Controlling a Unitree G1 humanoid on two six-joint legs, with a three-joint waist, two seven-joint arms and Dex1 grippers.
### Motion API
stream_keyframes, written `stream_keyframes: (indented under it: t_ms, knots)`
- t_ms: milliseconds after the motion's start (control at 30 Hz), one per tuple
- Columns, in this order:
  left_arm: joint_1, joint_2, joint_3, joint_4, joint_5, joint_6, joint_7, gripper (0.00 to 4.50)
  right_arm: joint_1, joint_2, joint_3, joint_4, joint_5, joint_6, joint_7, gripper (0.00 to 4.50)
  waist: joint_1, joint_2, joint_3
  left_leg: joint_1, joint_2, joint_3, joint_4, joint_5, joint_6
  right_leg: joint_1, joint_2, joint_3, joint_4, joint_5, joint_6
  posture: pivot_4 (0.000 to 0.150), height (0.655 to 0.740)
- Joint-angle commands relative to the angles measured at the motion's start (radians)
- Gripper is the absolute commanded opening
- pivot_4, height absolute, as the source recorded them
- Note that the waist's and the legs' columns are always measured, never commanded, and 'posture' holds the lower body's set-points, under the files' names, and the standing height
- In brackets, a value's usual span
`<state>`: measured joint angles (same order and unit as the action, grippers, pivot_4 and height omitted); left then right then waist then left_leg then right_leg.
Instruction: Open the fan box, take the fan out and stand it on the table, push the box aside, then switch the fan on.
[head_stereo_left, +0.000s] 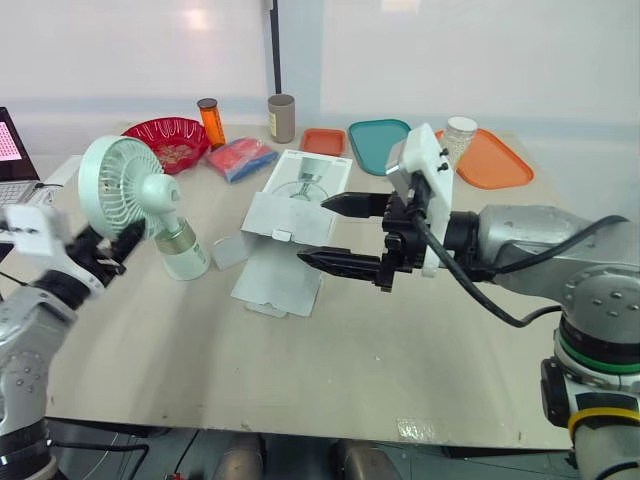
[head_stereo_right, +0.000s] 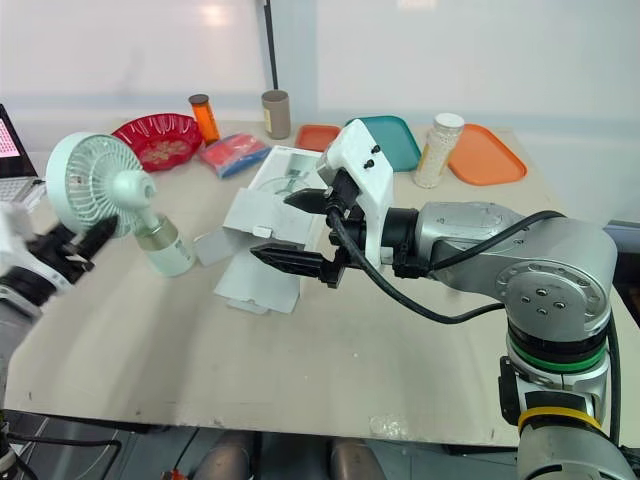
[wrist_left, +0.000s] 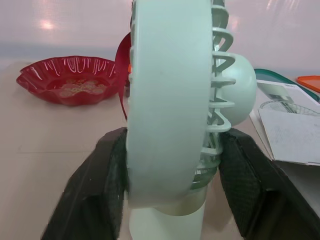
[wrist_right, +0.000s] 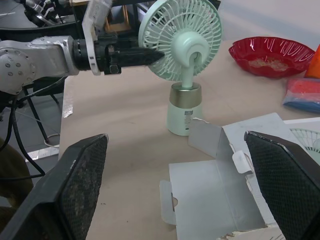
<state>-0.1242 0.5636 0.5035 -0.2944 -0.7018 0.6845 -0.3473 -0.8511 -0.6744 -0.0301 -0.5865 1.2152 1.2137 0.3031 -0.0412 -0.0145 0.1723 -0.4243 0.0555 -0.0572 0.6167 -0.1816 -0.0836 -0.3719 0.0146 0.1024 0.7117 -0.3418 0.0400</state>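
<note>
Your left gripper (head_stereo_left: 112, 243) is opening around the round grille head of the pale-green plastic desk fan (head_stereo_left: 158, 192). Its base looks seated on the beige table (head_stereo_left: 300, 370), just beside the opened white cardboard box (head_stereo_left: 280, 215). Slowly draw straight back so it doesn't tip. Your right gripper (head_stereo_left: 315, 232) hangs wide open over the box.

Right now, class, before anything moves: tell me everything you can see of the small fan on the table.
The fan is pale mint green plastic: a round head with a ribbed grille, a curved neck, and a cylindrical base with a metallic collar. Its base stands on the table, beside the open box. The left pincer is opening around the head.
</note>
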Motion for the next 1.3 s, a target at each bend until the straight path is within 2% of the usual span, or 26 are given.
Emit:
stream_keyframes:
  t_ms: [33,100,167,233,533,767,1033,1133,1300]
  knots:
    - [-0.003,0.003,-0.013,0.003,0.015,0.006,0.011,4.31,-0.007,-0.003,-0.017,-0.022,0.013,-0.019,-0.005,4.5,-0.005,-0.011,0.006,-0.001,0.001,0.0,0.0,0.0,0.0,-0.001,0.001,0.0,0.0,0.0,0.0,0.15,0.74]
    - [-0.004,0.007,-0.013,0.004,0.02,-0.001,0.016,4.48,-0.007,-0.004,-0.017,-0.023,0.015,-0.019,-0.004,4.5,-0.005,-0.017,0.007,-0.005,0.004,-0.002,0.0,0.0,0.0,-0.005,0.003,-0.002,-0.002,0.001,-0.002,0.15,0.74]
    - [-0.006,0.007,-0.012,0.003,0.02,-0.001,0.018,4.48,-0.006,-0.004,-0.017,-0.024,0.016,-0.02,-0.002,4.5,-0.004,-0.017,0.007,-0.01,0.004,-0.002,0.0,0.0,-0.001,-0.008,0.002,-0.003,-0.004,0.005,-0.009,0.15,0.74]
    - [-0.007,0.007,-0.013,0.002,0.02,0.002,0.015,4.48,-0.006,-0.004,-0.015,-0.023,0.013,-0.02,-0.001,4.5,-0.004,-0.017,0.007,-0.013,0.003,-0.002,-0.001,0.0,-0.001,-0.011,0.001,-0.003,-0.006,0.005,-0.009,0.15,0.74]
    - [0.022,0.043,0.034,-0.056,-0.017,0.04,0.007,4.48,0.001,-0.008,-0.018,-0.028,0.013,-0.019,-0.003,4.5,-0.004,-0.017,0.007,-0.013,0.004,-0.002,-0.003,0.0,-0.001,-0.011,0.001,-0.004,-0.009,0.006,-0.01,0.15,0.74]
    - [0.087,0.112,0.112,-0.132,-0.064,0.105,-0.001,4.48,0.015,-0.013,-0.026,-0.033,0.019,-0.022,-0.003,4.5,-0.005,-0.017,0.008,-0.013,0.004,-0.002,-0.004,0.0,-0.001,-0.011,0.001,-0.004,-0.01,0.006,-0.01,0.15,0.74]
    - [0.19,0.12,0.184,-0.203,-0.117,0.171,0.002,4.48,0.016,-0.01,-0.023,-0.031,0.023,-0.026,-0.006,4.5,-0.005,-0.017,0.008,-0.013,0.004,-0.002,-0.005,0.0,-0.001,-0.011,0.001,-0.004,-0.01,0.006,-0.01,0.15,0.74]
    - [0.273,0.143,0.226,-0.246,-0.156,0.204,-0.047,4.48,0.019,-0.01,-0.027,-0.034,0.034,-0.022,-0.019,4.5,-0.007,-0.017,0.008,-0.013,0.004,-0.001,-0.005,0.0,-0.001,-0.011,0.001,-0.003,-0.01,0.006,-0.01,0.15,0.74]
    - [0.441,0.289,0.332,-0.294,-0.159,0.162,-0.306,4.48,0.047,-0.025,-0.055,-0.055,0.098,-0.012,-0.09,4.5,-0.007,-0.017,0.008,-0.013,0.004,-0.001,-0.007,0.0,-0.001,-0.012,0.001,-0.003,-0.011,0.006,-0.01,0.15,0.74]
